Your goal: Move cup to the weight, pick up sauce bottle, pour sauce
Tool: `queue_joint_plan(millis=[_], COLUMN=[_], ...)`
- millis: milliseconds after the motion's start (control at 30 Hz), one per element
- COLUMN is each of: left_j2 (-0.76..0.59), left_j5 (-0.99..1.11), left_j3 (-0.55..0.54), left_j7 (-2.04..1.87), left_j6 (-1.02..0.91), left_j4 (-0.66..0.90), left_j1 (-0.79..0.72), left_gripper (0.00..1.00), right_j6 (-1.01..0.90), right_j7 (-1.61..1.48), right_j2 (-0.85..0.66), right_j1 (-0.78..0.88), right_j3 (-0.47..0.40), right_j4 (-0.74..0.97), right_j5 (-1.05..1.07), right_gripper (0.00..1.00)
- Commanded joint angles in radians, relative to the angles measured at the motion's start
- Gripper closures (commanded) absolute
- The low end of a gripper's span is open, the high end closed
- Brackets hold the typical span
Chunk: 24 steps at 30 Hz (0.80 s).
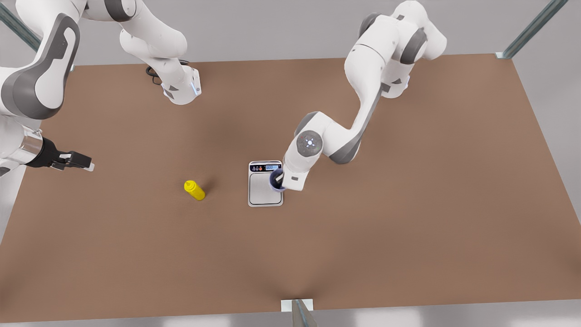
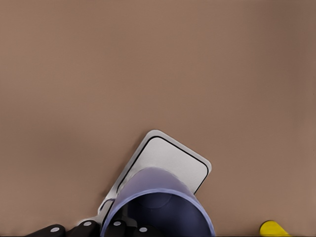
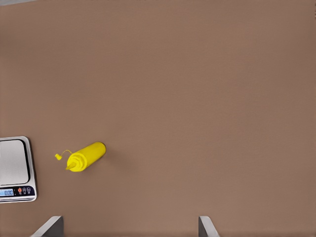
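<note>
1. Our left gripper (image 1: 280,180) pinches the lavender cup (image 2: 158,205) over the scale (image 1: 265,184).
2. Our right gripper (image 1: 86,164) waits, fingers spread, well apart from the yellow sauce bottle (image 1: 194,190) on the table (image 1: 408,236).

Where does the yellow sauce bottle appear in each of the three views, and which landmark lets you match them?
Front view: the sauce bottle stands on the table, to the front view's left of the scale.
Left wrist view: just a yellow sliver at the picture's edge, beyond the cup.
Right wrist view: the whole bottle shows beside the scale.
Shared landmark: the scale.
</note>
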Motion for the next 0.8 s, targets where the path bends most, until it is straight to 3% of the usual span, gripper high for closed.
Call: queue_joint_plan(millis=[0, 600, 633, 667, 700, 767], left_j2=[0.011, 0.134, 0.134, 0.134, 0.134, 0.134], left_j5=[-0.066, -0.108, -0.108, -0.108, -0.108, -0.108], left_j3=[0.000, 0.000, 0.000, 0.000, 0.002, 0.003], left_j7=[-0.009, -0.021, -0.021, -0.019, -0.019, -0.021], left_j6=[0.003, 0.186, 0.186, 0.186, 0.187, 0.187], left_j4=[0.014, -0.041, -0.041, -0.041, -0.040, -0.040], left_j1=[-0.002, -0.046, -0.046, -0.046, -0.046, -0.045], left_gripper=[0.79, 0.77, 0.61, 0.21, 0.00, 0.00], right_j6=[0.000, 0.000, 0.000, 0.000, 0.000, 0.000], right_j7=[0.000, 0.000, 0.000, 0.000, 0.000, 0.000], right_j2=[0.000, 0.008, 0.008, 0.008, 0.008, 0.009], right_j1=[0.001, -0.001, -0.001, -0.001, -0.001, -0.001], right_j3=[0.000, -0.005, -0.005, -0.005, -0.005, -0.005], right_j4=[0.000, 0.002, 0.002, 0.002, 0.002, 0.002], right_j5=[0.000, 0.000, 0.000, 0.000, 0.000, 0.000], right_gripper=[0.00, 0.00, 0.00, 0.00, 0.00, 0.00])
